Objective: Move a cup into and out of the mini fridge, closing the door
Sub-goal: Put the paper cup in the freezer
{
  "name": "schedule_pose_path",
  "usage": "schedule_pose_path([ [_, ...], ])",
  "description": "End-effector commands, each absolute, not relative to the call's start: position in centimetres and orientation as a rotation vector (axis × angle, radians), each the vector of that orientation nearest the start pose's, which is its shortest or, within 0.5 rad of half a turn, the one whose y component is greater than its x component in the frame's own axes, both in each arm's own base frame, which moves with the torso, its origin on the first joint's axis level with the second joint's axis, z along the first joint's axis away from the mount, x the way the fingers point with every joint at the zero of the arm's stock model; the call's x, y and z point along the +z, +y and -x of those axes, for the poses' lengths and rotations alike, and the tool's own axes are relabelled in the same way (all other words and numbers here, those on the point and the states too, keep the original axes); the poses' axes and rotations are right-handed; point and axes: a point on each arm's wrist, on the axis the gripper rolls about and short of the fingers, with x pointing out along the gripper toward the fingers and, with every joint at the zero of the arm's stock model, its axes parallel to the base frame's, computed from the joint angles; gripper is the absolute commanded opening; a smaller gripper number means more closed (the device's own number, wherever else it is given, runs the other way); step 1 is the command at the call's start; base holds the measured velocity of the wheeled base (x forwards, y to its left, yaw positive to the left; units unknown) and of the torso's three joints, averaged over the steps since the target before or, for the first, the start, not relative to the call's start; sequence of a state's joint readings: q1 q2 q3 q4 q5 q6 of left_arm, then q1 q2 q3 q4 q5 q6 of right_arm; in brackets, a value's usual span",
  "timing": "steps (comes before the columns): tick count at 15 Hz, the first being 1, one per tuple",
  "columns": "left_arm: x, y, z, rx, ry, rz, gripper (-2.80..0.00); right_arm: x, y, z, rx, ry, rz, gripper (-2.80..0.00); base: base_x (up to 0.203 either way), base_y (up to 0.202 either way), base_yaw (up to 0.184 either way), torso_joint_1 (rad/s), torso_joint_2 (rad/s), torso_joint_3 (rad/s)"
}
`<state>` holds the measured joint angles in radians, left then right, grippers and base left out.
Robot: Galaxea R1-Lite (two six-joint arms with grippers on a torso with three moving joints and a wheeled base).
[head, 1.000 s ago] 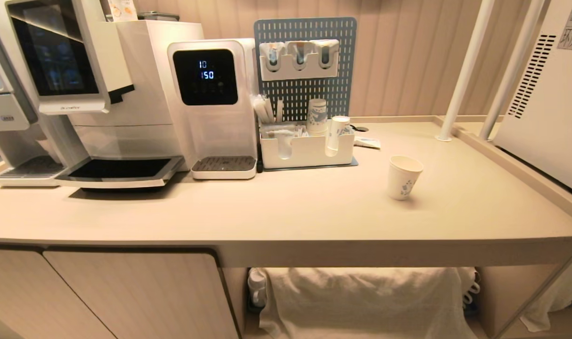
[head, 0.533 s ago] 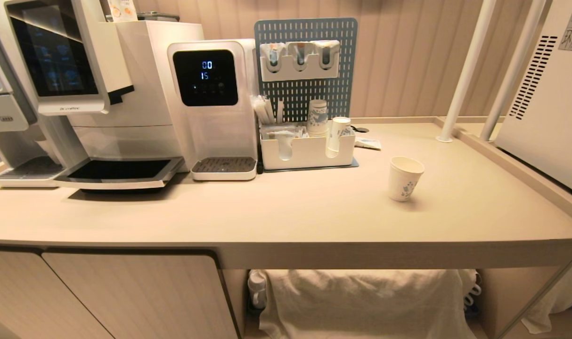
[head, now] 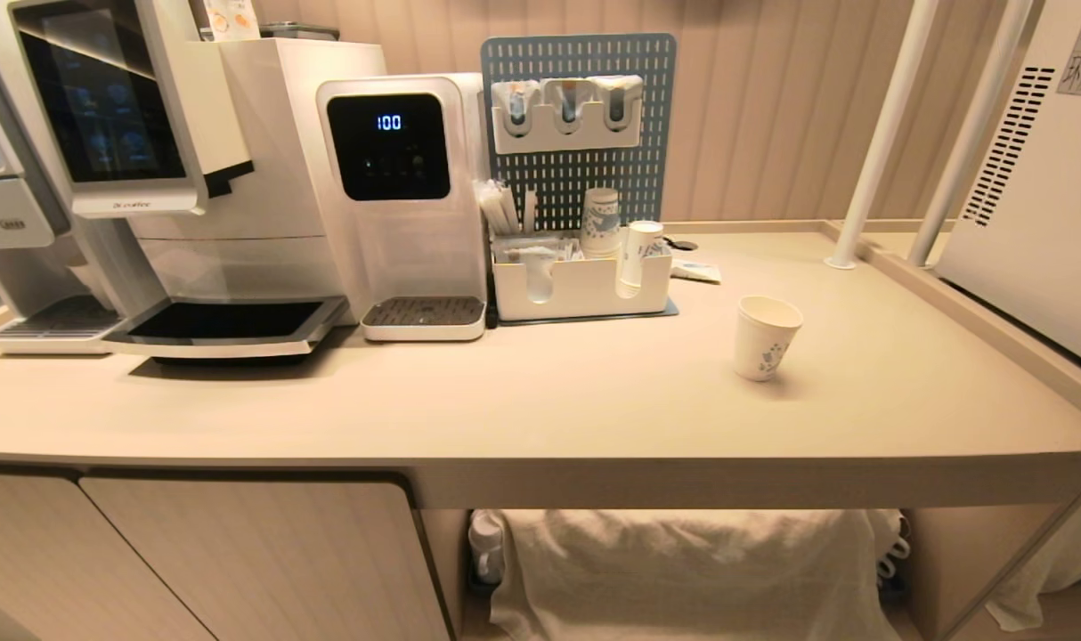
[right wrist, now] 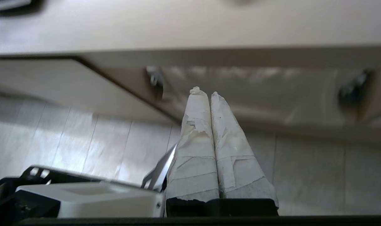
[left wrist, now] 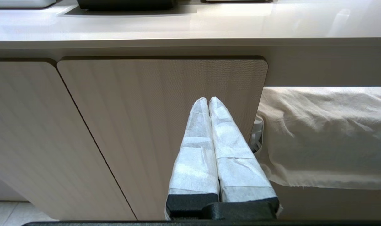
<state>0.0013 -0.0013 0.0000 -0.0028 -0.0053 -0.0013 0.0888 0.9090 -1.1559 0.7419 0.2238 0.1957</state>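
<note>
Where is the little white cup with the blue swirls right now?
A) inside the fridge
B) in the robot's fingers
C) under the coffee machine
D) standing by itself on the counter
D: the cup stands upright and alone on the counter, with no gripper near it; the mini fridge sits off at the right edge.

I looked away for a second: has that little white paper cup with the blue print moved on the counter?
No. The small white paper cup with the blue swirl print keeps its spot relative to the white organiser tray; only the camera shifted slightly.
</note>
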Motion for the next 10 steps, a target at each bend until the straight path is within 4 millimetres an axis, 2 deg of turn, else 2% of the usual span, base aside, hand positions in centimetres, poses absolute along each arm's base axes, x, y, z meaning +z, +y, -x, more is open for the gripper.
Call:
schedule_pose_path([
  [1, 7.6, 0.0, 2.3, -0.005, -0.003, 0.002, -2.80, 27.9, 2.3, -14.3, 0.250, 0.883, -0.291, -2.80, 0.000, 0.000, 0.000, 0.000, 0.00, 0.000],
  [4, 7.6, 0.0, 2.3, -0.005, -0.003, 0.002, -2.80, 24.3, 3.5, -21.1, 0.201, 1.065, -0.329, -2.80, 0.000, 0.000, 0.000, 0.000, 0.00, 0.000],
  [6, 7.6, 0.0, 2.3, -0.005, -0.003, 0.002, -2.80, 22.4, 4.1, -26.1, 0.181, 0.967, -0.320, -2.80, 0.000, 0.000, 0.000, 0.000, 0.00, 0.000],
  [7, 7.6, 0.0, 2.3, -0.005, -0.003, 0.002, -2.80, 21.8, 4.3, -28.0, 0.174, 0.914, -0.312, -2.80, 0.000, 0.000, 0.000, 0.000, 0.00, 0.000],
  [10, 7.6, 0.0, 2.3, -0.005, -0.003, 0.002, -2.80, 17.5, 4.8, -33.3, 0.120, 0.868, -0.193, -2.80, 0.000, 0.000, 0.000, 0.000, 0.00, 0.000],
])
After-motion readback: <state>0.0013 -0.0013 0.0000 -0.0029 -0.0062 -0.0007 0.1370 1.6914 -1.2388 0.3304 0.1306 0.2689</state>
